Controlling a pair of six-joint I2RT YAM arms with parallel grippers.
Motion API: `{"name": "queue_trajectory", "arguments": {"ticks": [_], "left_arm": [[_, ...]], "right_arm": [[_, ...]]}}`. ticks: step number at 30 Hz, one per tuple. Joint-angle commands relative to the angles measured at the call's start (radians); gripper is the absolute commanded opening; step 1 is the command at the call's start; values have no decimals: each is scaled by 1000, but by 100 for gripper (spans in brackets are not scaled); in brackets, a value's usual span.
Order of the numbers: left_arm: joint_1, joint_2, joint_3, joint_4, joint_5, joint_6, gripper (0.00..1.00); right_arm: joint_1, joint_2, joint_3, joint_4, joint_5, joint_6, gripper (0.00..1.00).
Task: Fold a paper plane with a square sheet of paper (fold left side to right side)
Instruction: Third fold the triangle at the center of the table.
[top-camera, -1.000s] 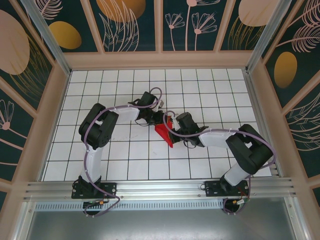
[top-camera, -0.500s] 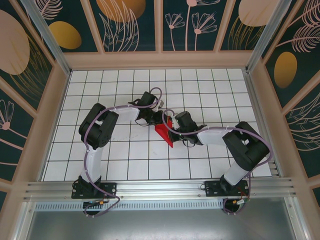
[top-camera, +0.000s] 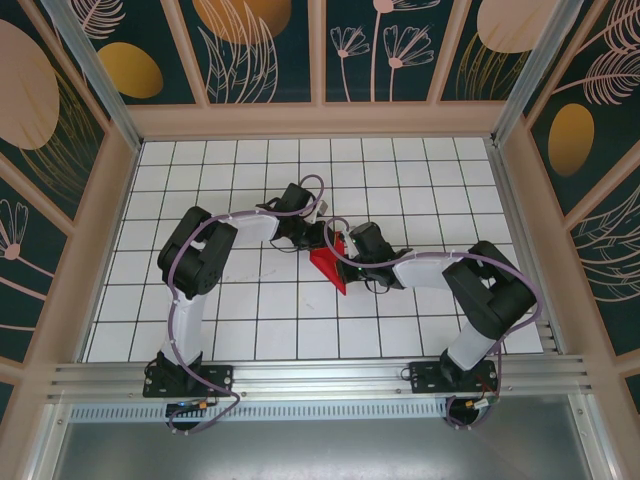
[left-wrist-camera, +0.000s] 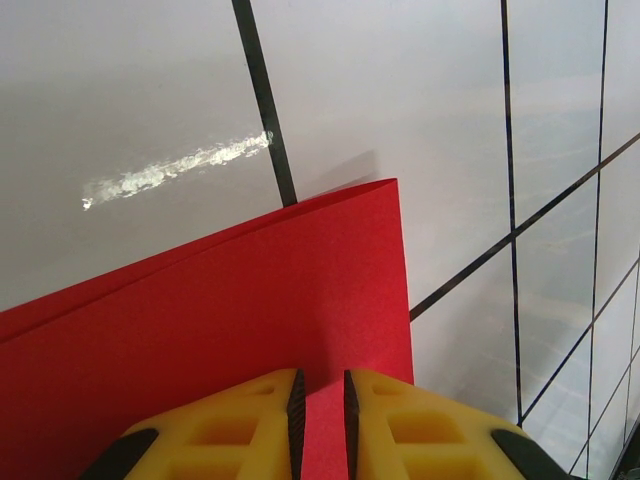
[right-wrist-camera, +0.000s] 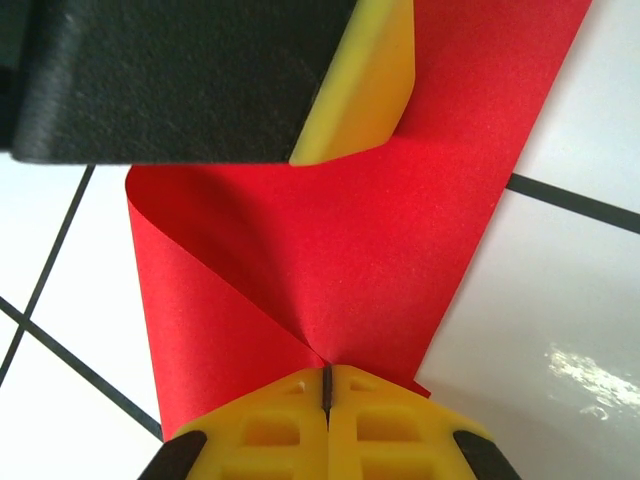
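The square sheet of paper (top-camera: 329, 266) is bright red and lies partly folded on the white grid table between the two arms. In the right wrist view the sheet of paper (right-wrist-camera: 380, 230) curls over at its left edge, with creases running to my right gripper (right-wrist-camera: 327, 370), which is shut on it. My left gripper (left-wrist-camera: 320, 375) sits low over the paper (left-wrist-camera: 250, 300), its yellow jaws a narrow gap apart with red showing between them. One left finger (right-wrist-camera: 365, 80) rests on the far part of the sheet. From above, both grippers meet at the paper, left (top-camera: 317, 236) and right (top-camera: 346, 247).
The white gridded table (top-camera: 250, 320) is walled by wooden-framed panels (top-camera: 320, 120) on three sides. An aluminium rail (top-camera: 320, 378) with both arm bases runs along the near edge. A shiny scuff (left-wrist-camera: 170, 172) marks the table beyond the paper.
The right arm's elbow and forearm have shifted slightly left towards the paper. The left arm and the paper have hardly moved.
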Motion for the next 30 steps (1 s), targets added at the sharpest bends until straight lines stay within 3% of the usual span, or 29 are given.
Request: {"name": "queue_trajectory", "arguments": {"ticks": [1,30], "left_arm": [[-19,65,-22,-36,-37,20,22],[-21,67,-24,-35,-42,16,21]], "right_arm": [[-10,9,29,2,-3,13,0],[-10,-17,36,-6,-17,6,0]]}}
